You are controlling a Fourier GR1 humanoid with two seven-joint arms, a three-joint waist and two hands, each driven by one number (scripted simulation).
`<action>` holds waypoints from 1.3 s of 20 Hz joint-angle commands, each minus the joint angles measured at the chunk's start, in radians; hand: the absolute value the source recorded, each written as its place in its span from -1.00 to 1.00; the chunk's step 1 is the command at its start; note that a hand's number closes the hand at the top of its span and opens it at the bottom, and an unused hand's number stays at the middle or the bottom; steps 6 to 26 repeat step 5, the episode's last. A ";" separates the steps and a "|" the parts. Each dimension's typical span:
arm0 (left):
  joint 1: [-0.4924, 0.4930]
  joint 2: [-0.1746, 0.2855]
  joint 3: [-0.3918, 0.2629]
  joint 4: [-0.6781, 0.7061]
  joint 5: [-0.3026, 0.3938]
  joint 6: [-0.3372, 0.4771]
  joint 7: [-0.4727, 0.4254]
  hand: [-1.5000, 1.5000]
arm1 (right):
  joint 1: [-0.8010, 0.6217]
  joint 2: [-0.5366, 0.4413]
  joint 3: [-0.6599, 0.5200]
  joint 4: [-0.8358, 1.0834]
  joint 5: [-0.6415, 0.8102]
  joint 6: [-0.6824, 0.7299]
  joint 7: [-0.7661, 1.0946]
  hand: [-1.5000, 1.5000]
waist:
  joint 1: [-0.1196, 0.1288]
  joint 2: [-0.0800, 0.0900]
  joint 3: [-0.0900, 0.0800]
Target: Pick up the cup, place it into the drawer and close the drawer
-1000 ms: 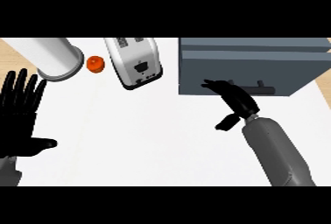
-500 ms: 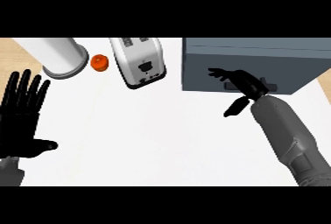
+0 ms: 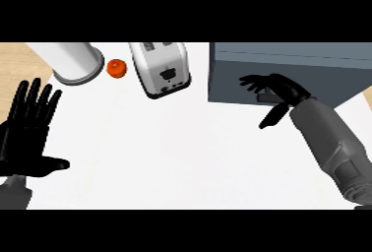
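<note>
The right hand (image 3: pixel 280 91) has risen to the grey drawer unit (image 3: pixel 305 61) at 2 o'clock, fingers spread wide, perhaps touching its front. The orange object (image 3: pixel 116 68) stays at 11 o'clock beside the toaster (image 3: pixel 161 66); the left hand (image 3: pixel 29 133) rests open at 9 o'clock

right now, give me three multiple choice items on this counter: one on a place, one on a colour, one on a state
1. The small round orange object lies:
A. between the tall white cylinder and the white toaster
B. inside the toaster
C. on top of the cylinder

2. The toaster's shell is:
A. red
B. white
C. green

3. The black left hand is:
A. curled round the cylinder
B. out of view
C. open, fingers straight

Answers:
1. A: it sits in the gap between them.
2. B: the shell is plainly white.
3. C: fingers up, holding nothing.
</note>
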 commanded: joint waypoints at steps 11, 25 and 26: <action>-0.074 0.003 0.023 0.046 0.001 0.010 0.024 -1.00 | -0.077 -0.064 -0.028 0.093 0.013 -0.040 0.072 -1.00 | 0.010 0.041 0.011; -0.074 0.003 0.023 0.046 0.001 0.010 0.024 -1.00 | -0.077 -0.064 -0.028 0.093 0.013 -0.040 0.072 -1.00 | 0.010 0.041 0.011; -0.074 0.003 0.023 0.046 0.001 0.010 0.024 -1.00 | -0.077 -0.064 -0.028 0.093 0.013 -0.040 0.072 -1.00 | 0.010 0.041 0.011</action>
